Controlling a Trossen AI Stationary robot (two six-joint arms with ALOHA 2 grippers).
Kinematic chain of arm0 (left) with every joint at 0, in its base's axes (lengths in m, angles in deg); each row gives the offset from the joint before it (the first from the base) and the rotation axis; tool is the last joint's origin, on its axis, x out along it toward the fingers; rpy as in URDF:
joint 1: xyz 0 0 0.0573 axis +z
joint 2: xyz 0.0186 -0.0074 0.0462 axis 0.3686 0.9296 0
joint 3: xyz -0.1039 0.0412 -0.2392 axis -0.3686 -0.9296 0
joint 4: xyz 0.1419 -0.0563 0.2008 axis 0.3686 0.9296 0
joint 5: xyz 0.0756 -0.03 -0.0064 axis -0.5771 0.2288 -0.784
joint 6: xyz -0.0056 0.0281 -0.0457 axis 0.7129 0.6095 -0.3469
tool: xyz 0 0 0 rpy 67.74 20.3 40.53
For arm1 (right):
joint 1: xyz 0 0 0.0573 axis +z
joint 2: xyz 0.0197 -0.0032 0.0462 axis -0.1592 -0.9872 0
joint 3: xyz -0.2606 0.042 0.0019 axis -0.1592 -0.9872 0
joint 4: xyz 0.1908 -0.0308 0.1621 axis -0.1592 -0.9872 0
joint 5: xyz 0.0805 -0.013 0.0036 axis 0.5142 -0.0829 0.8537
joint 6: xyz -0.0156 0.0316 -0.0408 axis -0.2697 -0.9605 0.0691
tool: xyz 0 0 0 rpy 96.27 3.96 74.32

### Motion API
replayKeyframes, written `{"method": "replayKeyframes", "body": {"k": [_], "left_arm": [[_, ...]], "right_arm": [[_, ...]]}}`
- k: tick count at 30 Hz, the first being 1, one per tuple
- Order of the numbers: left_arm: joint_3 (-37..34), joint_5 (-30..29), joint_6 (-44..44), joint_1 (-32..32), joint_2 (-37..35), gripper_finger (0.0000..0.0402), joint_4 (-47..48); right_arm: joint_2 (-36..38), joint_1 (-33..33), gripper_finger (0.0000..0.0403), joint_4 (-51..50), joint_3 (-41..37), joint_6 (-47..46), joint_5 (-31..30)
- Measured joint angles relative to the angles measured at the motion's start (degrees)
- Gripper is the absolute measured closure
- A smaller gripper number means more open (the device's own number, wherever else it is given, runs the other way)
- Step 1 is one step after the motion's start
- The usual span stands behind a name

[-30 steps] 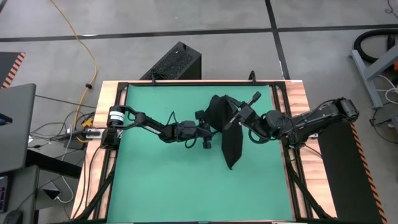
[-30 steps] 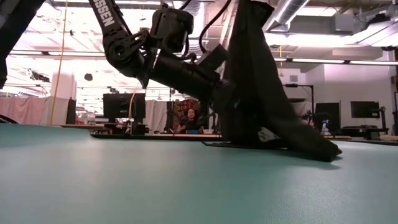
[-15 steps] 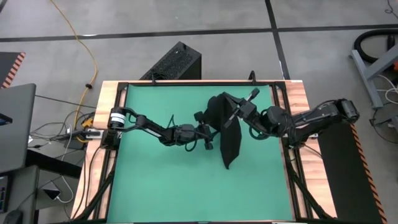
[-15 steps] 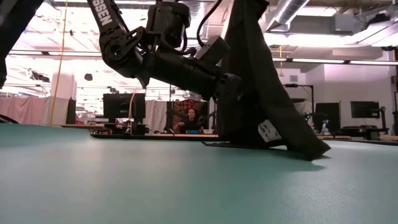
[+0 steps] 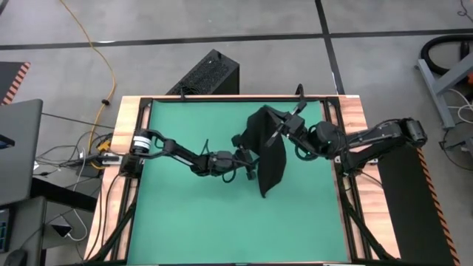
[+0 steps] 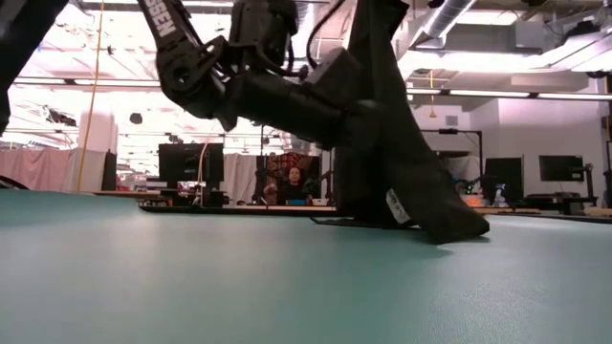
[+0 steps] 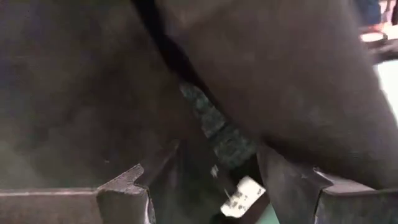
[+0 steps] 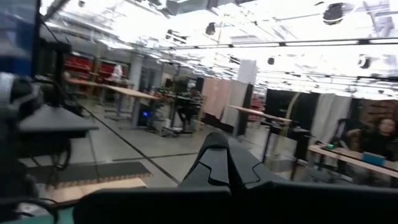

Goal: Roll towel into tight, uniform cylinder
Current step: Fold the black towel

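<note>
Right gripper point(image 5: 284, 127) closed on towel point(image 5: 267, 151), lifting its top edge; lower end draped on mat point(image 5: 185, 214). Left gripper point(image 5: 251, 157) half open against towel's side.

Black towel point(image 5: 267, 151) hanging, bottom touching mat

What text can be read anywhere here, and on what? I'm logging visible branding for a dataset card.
"SSEN": white letters on the arm link in the low view, the rest cut off.
White tag on the towel: print too small to read.
Same tag, left wrist view: blurred, unreadable.
Nothing else legible.
</note>
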Motion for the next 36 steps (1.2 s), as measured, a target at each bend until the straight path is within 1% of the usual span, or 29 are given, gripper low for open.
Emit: {"method": "replayKeyframes", "body": {"k": [2,3,6,8,9,10,11,13,14,15,16,18,19,21,23,26,30,33,36], "left_arm": [[2.55,-0.8,2.48,0.0,2.52,0.0203,0.07],[3.6,-2.57,3.61,0.0,3.67,0.0203,0.25],[6.9,-10.16,9.06,-0.02,6.48,0.0204,0.3],[7.81,-16.3,13.47,-0.02,6.87,0.0218,1.23],[7.9,-17.71,14.18,-0.02,6.87,0.023,1.37],[7.9,-17.61,13.98,0.15,6.81,0.0246,1.05],[7.9,-15.93,13.19,0.45,6.69,0.0267,0.78],[7.9,-10.7,11.02,1.0,6.46,0.0317,0.57],[7.99,-9.26,10.35,1.35,6.4,0.0346,0.55],[8.04,-8.85,10.04,1.53,6.36,0.0372,0.9],[8.04,-9.13,10.17,1.68,6.34,0.0386,1.52],[8.01,-12.72,12.74,1.79,6.17,0.0393,3.04],[7.96,-15.44,14.8,1.69,5.7,0.0397,4.36],[7.95,-19.43,18.41,1.35,4.16,0.04,6.42],[7.54,-20.5,20.38,0.89,1.72,0.0401,8.46],[5.67,-20.49,20.42,0.7,-2.49,0.0401,12.27],[2.38,-20.48,16.97,0.88,-9.6,0.0401,18.36],[-0.46,-19.54,14.63,0.91,-15.07,0.0401,21.45],[-3.71,-20.37,12.78,0.85,-19.63,0.0401,24.02]], "right_arm": [[0.0,0.02,0.0403,0.24,0.0,-0.42,0.35],[0.0,0.13,0.0403,0.2,0.0,-0.42,0.33],[0.0,0.79,0.0403,-0.1,0.0,-0.06,0.33],[0.0,1.53,0.0403,-0.25,0.0,0.47,0.32],[0.0,1.77,0.0403,-0.27,0.0,0.59,0.33],[0.0,1.82,0.0403,-0.27,0.0,0.63,0.33],[0.0,1.88,0.0403,-0.27,0.0,0.61,0.42],[0.0,2.13,0.0403,-0.27,0.0,0.61,0.41],[0.0,2.29,0.0403,-0.37,0.0,0.61,0.35],[0.0,2.57,0.0403,-0.6,0.0,0.62,0.12],[0.0,2.95,0.0403,-0.95,0.0,0.69,-0.22],[0.0,4.17,0.0403,-2.28,0.0,1.73,-1.49],[0.0,4.78,0.0403,-3.19,0.0,2.63,-3.72],[0.0,6.16,0.0403,-6.45,0.02,4.24,-10.33],[0.0,6.93,0.0403,-10.6,0.02,4.94,-16.92],[0.0,7.07,0.0403,-15.83,0.02,4.7,-23.66],[0.0,7.97,0.0403,-18.45,0.02,4.65,-27.91],[0.0,8.36,0.0403,-18.81,0.02,4.65,-28.58],[0.0,8.76,0.0403,-18.89,0.02,4.63,-28.71]]}}
